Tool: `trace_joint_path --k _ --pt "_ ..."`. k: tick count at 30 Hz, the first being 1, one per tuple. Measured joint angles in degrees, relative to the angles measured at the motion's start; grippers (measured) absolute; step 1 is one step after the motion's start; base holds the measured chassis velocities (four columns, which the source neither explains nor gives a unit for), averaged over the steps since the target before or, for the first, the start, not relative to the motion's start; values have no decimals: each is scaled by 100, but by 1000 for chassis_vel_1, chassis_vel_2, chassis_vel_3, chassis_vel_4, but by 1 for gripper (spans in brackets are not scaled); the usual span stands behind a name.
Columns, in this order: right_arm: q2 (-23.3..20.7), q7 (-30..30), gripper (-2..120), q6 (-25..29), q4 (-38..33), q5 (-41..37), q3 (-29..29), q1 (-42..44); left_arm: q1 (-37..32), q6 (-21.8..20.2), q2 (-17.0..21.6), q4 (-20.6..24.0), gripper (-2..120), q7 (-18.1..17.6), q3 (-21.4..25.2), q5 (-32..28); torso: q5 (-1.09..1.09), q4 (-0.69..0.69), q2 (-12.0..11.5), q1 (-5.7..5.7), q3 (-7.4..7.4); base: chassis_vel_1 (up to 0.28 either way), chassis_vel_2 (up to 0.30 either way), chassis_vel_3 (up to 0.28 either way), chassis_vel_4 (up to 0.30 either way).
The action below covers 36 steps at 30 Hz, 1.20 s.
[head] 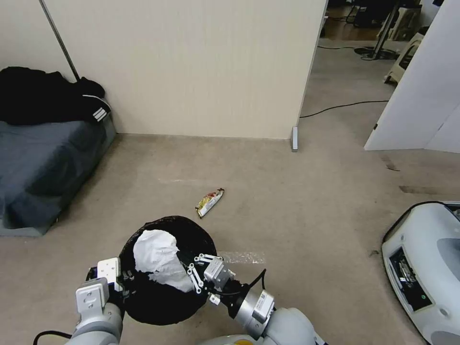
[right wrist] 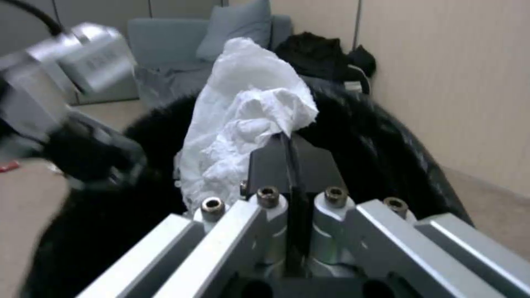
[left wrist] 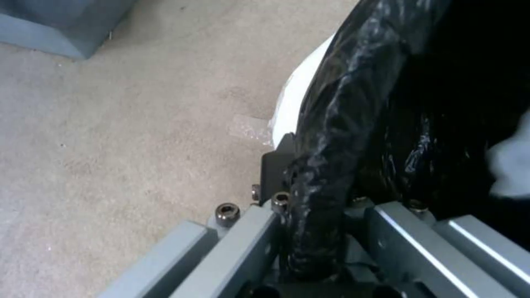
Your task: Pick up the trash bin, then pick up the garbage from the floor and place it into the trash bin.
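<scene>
Tissue wad [head: 158, 258] sits pinched in the fingers [right wrist: 276, 159] of the right gripper [head: 197, 280], whose two dark pads meet flat on a corner of the white paper, so the grip is narrow and full. From those fingers the wad stretches away over the mouth of the trash bin [head: 163, 297], its long axis running from the gripper toward the far rim, and the bulk of it hangs above the black liner, not past it. I judge that letting go here would drop it inside. The left gripper [head: 125, 281] is clamped on the bin's near-left rim, its fingers [left wrist: 276, 174] closed on the bunched black bag and white wall, holding the bin off the floor [head: 297, 225]. Beyond the bin's far rim, apart from it, a shiny snack wrapper [head: 210, 202] lies on the floor, slanted, nearer the right arm than the left
</scene>
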<state>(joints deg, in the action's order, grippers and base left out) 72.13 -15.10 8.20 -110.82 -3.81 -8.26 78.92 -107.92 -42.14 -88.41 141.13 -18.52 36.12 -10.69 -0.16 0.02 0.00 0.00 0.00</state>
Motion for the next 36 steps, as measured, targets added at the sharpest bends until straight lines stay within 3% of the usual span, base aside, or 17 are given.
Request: trace_joint_path --k 10,17,31,35,36 --pt "4 103 0 -23 428 27 -30 -202 -41 0 -44 15 0 -1 -57 67 22 -2 0 0 0 0 0 0 0" --pt "-80 163 25 -111 446 30 -84 -263 -30 0 -18 15 0 -1 -31 63 33 -4 0 0 1 0 0 0 0" --pt "-576 168 82 -337 261 10 -80 -338 -7 1 52 -25 0 6 -28 32 17 -4 0 0 1 0 0 0 0" --pt "-698 168 88 -370 218 -10 -57 -372 -9 1 58 -26 0 -6 -26 35 17 -3 0 0 1 0 0 0 0" --pt "-768 166 95 -378 178 -20 -41 -384 -10 1 61 -27 0 2 -27 34 16 -3 0 0 1 0 0 0 0"
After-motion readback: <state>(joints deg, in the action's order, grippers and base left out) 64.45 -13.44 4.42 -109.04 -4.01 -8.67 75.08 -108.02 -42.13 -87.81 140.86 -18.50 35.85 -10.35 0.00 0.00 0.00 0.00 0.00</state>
